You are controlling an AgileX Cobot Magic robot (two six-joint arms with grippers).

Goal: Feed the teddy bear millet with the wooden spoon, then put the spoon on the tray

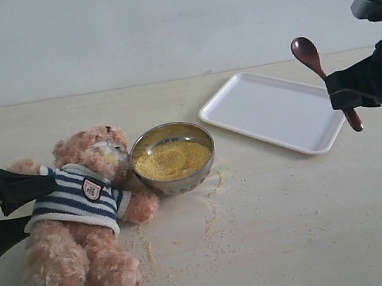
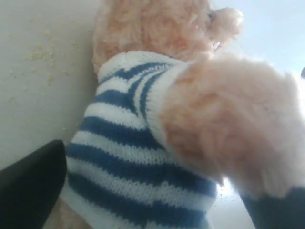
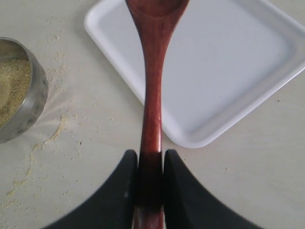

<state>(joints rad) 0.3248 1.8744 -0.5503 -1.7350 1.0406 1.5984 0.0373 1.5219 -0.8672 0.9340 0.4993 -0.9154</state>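
Wooden spoon [image 1: 315, 65], clamped by its handle in the right gripper [image 3: 151, 162], stands nearly upright at the tray's [image 1: 264, 108] corner; its long axis needs tipping flat onto the tray.

Bright, soft, even light; the steel bowl [image 1: 175, 179] casts only a faint shadow. Between the left fingers [image 2: 28, 181] the teddy bear [image 2: 138, 157] is blurred, its paw washed out. Beyond the right fingers [image 3: 114, 195] the wooden spoon [image 3: 151, 95] is sharp.

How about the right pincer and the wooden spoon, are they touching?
Touching. Right wrist view: the right pincer clamps the wooden spoon by its handle, no gap either side.
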